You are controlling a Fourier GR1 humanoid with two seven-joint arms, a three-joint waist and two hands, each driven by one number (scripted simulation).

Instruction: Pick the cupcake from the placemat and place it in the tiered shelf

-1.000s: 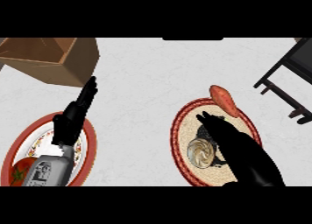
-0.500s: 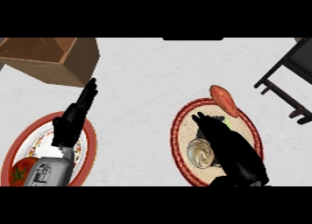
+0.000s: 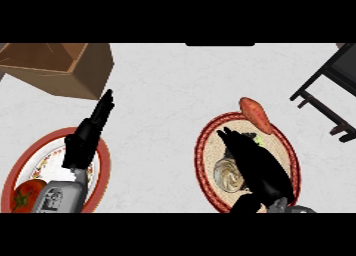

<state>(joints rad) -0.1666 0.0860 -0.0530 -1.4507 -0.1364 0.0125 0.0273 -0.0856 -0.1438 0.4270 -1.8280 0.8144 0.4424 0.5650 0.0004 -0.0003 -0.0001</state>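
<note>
Cupcake, cream-swirled (image 3: pixel 230 175), sits on the round woven red-rimmed placemat (image 3: pixel 209 150), just left of the right hand (image 3: pixel 251 160), whose straight, released fingers hold nothing. Left hand (image 3: pixel 89 137) rests open, farther off. Dark tiered shelf (image 3: pixel 336 90) stands beyond, right.

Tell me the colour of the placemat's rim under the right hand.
Dark red, ringing a beige woven middle; the placemat shows best in the head view, partly covered by the right hand.
</note>
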